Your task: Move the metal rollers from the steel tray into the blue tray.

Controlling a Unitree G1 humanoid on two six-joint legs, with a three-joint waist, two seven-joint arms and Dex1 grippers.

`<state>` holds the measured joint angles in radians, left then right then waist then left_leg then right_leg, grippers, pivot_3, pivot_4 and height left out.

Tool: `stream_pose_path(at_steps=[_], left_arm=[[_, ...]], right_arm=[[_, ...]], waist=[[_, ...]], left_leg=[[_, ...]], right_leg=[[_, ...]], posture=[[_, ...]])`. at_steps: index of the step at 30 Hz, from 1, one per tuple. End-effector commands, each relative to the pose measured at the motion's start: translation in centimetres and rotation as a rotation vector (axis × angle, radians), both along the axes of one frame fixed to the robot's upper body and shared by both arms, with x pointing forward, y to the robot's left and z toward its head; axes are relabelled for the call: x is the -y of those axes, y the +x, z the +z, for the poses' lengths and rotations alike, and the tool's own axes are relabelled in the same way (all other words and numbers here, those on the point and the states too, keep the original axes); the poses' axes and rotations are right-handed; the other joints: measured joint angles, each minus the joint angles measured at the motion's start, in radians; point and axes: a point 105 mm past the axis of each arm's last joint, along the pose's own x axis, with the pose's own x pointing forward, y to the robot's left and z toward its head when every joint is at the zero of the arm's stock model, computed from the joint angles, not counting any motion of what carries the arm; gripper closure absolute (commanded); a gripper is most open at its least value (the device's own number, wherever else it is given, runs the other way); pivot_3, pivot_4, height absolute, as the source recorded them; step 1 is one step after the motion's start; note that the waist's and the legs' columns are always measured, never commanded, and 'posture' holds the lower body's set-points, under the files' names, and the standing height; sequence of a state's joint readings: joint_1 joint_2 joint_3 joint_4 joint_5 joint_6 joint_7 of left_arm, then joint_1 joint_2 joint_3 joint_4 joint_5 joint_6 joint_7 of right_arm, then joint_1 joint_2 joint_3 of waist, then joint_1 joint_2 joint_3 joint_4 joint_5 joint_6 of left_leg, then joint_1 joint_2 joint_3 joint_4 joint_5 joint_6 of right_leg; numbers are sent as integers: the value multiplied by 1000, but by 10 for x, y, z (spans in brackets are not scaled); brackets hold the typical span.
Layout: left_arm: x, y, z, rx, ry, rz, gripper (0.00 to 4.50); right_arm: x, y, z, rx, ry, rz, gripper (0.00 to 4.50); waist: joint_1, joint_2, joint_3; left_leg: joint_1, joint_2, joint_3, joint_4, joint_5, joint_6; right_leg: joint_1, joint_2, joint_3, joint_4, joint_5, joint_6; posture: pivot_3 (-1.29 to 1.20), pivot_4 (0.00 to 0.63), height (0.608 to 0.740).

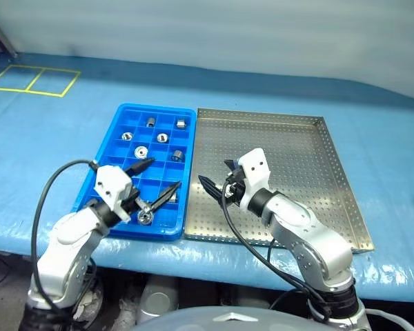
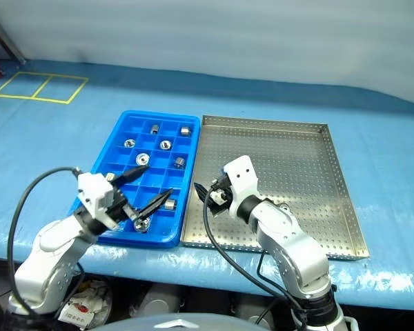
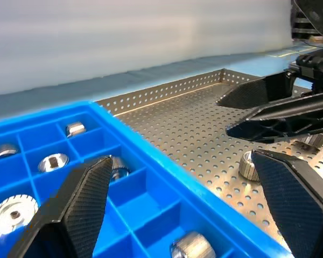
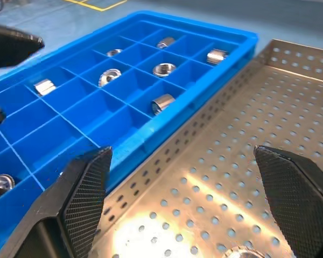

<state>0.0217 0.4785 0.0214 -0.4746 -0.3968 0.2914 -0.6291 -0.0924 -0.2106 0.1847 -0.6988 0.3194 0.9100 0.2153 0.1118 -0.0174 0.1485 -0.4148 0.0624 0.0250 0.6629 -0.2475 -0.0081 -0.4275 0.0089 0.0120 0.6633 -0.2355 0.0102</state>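
Landmark: blue tray (image 1: 105,181), its long side touching the steel tray (image 1: 310,172), both on a blue-covered table (image 1: 55,145).
Blue tray, long axis: runs away from the robot, parallel to the steel tray's long side.
Metal rollers, in blue tray: several shiny pieces, one to a compartment; two at the far end (image 1: 151,123) (image 1: 181,124) lie on their sides, others such as one mid-tray (image 1: 141,152) stand on end with the centre hole facing up.
Metal roller, near end: one (image 1: 145,217) sits in a near-row compartment of the blue tray, just under the left gripper's fingers and not pinched.
Metal rollers, in steel tray: at least one knurled roller (image 3: 248,165) lies on the perforated floor near the blue tray's side, close beneath the right gripper's fingers.
Left gripper (image 1: 159,181): over the blue tray's near end, fingers spread wide, holding nothing.
Right gripper (image 1: 208,186): over the steel tray beside the blue tray's rim, pointing toward the blue tray, fingers parted, empty.
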Motion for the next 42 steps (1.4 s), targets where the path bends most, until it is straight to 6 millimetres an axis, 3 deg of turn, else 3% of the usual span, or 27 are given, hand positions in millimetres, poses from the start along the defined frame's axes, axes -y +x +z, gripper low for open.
stream_pose_path(at_steps=[1,6,14,24,33,39,42], left_arm=[[14,12,0,-48,22,-69,0],[41,29,0,-110,65,-200,0],[77,45,-23,-193,258,-420,0],[94,57,-54,-217,454,-532,0],[88,69,-72,-214,634,-512,0],[87,64,-75,-224,652,-552,1891],[88,65,-65,-213,598,-546,2799]], right_arm=[[13,-8,13,54,0,-72,43],[28,-20,10,41,-13,-162,43],[44,-42,4,5,-23,-276,43],[49,-53,-2,-20,-16,-339,43],[47,-56,-5,-32,-16,-350,43],[46,-56,-4,-27,-13,-351,0],[45,-55,-4,-28,-13,-344,0]], waist=[[-27,0,0],[-70,0,0],[-129,-1,0],[-154,-1,0],[-164,-1,-1],[-172,-1,-1],[-174,-1,-1]], left_leg=[[0,0,0,0,0,0],[0,0,0,0,0,0],[2,-1,1,0,0,0],[2,-1,3,1,0,0],[2,-1,4,1,0,1],[2,-1,4,2,0,1],[2,-1,4,2,0,1]], right_leg=[[0,0,1,0,0,1],[0,0,1,0,3,6],[0,1,4,2,4,6],[-1,1,6,3,4,6],[-1,1,7,3,4,7],[-1,1,7,4,4,7],[-1,1,7,4,4,7]], posture=[[96,150,740],[28,150,740],[-59,150,740],[-106,150,740],[-125,150,740],[-121,150,740],[-104,150,740]])
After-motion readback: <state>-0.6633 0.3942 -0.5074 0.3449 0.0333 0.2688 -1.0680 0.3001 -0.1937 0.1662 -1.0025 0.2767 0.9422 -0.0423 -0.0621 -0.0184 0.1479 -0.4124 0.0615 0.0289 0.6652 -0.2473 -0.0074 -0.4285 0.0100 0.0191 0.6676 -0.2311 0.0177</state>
